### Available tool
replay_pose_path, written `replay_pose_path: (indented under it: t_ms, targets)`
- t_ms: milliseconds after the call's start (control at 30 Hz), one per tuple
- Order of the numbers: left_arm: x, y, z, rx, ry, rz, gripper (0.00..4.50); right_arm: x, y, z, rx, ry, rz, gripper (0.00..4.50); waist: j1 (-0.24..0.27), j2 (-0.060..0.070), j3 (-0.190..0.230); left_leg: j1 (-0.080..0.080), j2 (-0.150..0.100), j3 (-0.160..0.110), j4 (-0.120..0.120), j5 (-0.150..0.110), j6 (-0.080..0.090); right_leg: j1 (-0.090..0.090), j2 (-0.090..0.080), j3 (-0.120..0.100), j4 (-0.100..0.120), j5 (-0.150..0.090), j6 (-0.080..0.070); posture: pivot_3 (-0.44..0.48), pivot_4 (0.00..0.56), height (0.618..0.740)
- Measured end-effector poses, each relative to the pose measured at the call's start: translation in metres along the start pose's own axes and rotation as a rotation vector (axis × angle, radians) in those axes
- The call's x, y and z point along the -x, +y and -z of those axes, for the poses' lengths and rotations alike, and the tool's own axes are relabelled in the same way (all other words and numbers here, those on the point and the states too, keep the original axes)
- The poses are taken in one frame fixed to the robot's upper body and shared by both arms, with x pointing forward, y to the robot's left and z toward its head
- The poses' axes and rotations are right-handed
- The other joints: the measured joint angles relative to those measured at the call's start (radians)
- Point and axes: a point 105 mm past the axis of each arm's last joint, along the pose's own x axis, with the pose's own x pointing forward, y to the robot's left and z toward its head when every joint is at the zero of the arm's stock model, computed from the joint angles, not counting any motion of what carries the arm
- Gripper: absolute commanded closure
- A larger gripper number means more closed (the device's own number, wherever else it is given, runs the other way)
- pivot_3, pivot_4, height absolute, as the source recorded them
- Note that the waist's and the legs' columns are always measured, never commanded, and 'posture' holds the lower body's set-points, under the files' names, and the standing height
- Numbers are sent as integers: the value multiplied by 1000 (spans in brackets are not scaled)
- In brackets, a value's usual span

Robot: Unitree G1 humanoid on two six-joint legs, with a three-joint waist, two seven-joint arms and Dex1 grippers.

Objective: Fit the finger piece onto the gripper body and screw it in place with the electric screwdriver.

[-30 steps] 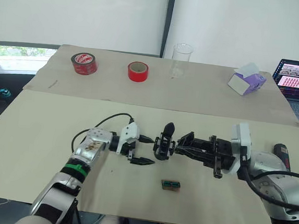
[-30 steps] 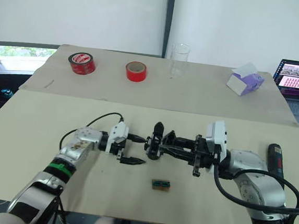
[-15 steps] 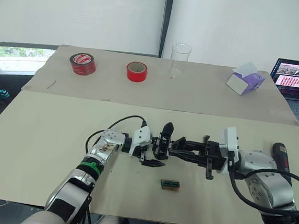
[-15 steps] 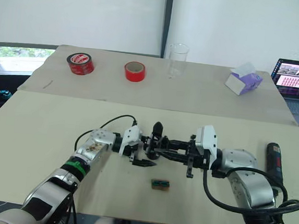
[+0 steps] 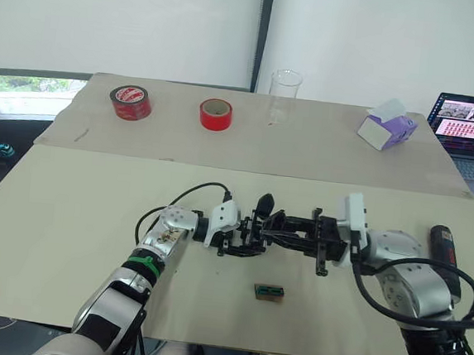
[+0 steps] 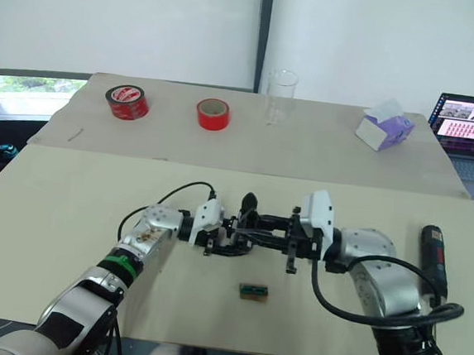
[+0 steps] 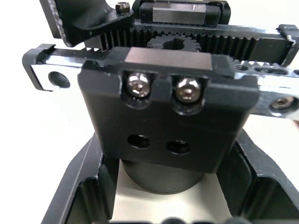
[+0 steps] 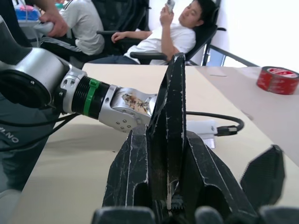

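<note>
Grippers met beside the small green block (image 5: 269, 292): right gripper (image 5: 275, 231) clamped the stiff, light finger piece (image 8: 169, 140), left gripper (image 5: 235, 242) straddled the rigid gripper body (image 7: 168, 126), grip unclear.

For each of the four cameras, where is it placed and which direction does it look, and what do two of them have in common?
Left eye and right eye views: on the head, facing forward and down over the table; both arms show, meeting at the gripper body.
Left wrist view: on the left wrist, looking at the gripper body's screws and toothed rack.
Right wrist view: on the right wrist, looking along the finger piece toward the left arm and seated people.
Shared: the head and right wrist views both show red tape.
</note>
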Motion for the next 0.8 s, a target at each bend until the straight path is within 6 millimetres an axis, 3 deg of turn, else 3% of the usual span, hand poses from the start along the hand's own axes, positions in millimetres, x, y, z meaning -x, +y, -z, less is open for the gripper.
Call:
replay_pose_path:
  t_ms: [200, 433, 800]
  targets:
    - [0, 0, 0, 4, 2, 5, 2180, -7, -7, 26, -45, 42, 14, 4087, -1, 0, 0, 0, 0, 0, 0, 0, 0, 0, 0, 0, 0, 0, 0, 0, 150, 740]
    - [1, 0, 1, 6, 5, 8, 2180, -9, -10, 42, -75, 56, 33, 4087, -2, 0, 0, 0, 0, 0, 0, 0, 0, 0, 0, 0, 0, 0, 0, 0, 150, 740]
    - [1, 0, 1, 8, 7, 7, 2180, -9, -10, 43, -52, 61, 28, 4087, -3, 1, -1, 0, 0, 0, 0, 0, 0, 0, 0, 0, 0, 0, 0, 0, 150, 740]
